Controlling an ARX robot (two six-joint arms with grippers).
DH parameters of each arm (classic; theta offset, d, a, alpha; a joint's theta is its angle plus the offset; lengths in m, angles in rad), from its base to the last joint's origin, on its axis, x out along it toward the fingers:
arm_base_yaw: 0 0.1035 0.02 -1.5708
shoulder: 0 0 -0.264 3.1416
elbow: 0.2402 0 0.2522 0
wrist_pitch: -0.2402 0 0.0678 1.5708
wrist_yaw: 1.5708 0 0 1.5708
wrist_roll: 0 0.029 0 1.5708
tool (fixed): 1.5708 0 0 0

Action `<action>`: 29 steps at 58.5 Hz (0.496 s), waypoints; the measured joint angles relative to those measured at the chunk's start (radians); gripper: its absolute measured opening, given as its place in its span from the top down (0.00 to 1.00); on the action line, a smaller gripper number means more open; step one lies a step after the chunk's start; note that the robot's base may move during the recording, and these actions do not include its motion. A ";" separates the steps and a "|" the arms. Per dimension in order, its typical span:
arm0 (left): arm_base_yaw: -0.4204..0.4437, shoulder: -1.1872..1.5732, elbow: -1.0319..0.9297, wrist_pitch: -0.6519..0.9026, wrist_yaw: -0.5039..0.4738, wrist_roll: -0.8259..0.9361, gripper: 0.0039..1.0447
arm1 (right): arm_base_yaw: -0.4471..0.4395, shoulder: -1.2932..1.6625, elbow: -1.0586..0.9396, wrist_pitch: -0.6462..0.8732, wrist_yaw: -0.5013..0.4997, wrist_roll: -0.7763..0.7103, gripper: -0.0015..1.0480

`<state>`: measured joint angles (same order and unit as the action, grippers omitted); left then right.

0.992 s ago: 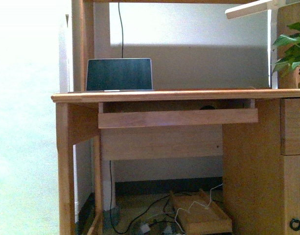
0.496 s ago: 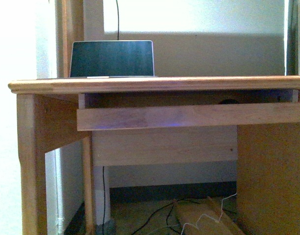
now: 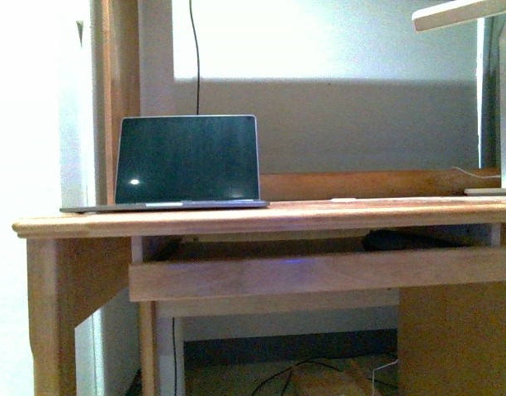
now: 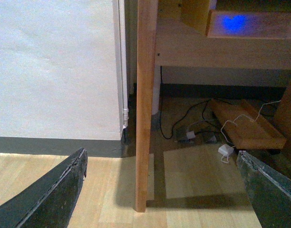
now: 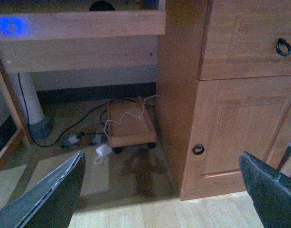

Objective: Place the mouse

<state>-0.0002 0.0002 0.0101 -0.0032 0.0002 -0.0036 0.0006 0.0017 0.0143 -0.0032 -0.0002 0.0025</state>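
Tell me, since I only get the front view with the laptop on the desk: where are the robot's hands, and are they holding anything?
Observer: Neither shows in your view. The left tool is open and empty, pointing toward the desk leg.
Operator: And the other one?
Observer: The right tool is open and empty as well, facing a cabinet door with a ring pull.
Operator: Anything on the floor there?
Observer: A white charger lies beside a low wooden stand under the desk.
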 joint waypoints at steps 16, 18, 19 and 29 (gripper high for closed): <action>0.000 0.000 0.000 0.000 0.000 0.000 0.07 | 0.000 0.000 0.000 0.000 0.000 0.000 0.07; 0.000 0.000 0.000 0.000 0.000 0.000 0.07 | 0.000 0.000 0.000 0.000 0.000 0.000 0.07; 0.000 0.000 0.000 0.000 0.000 0.000 0.07 | 0.000 0.000 0.000 0.000 0.000 0.000 0.07; -0.003 0.003 0.000 -0.005 -0.012 -0.006 0.07 | 0.000 0.000 0.000 0.000 0.000 0.000 0.07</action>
<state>-0.0029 0.0029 0.0105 -0.0082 -0.0116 -0.0097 0.0006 0.0017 0.0143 -0.0032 -0.0006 0.0025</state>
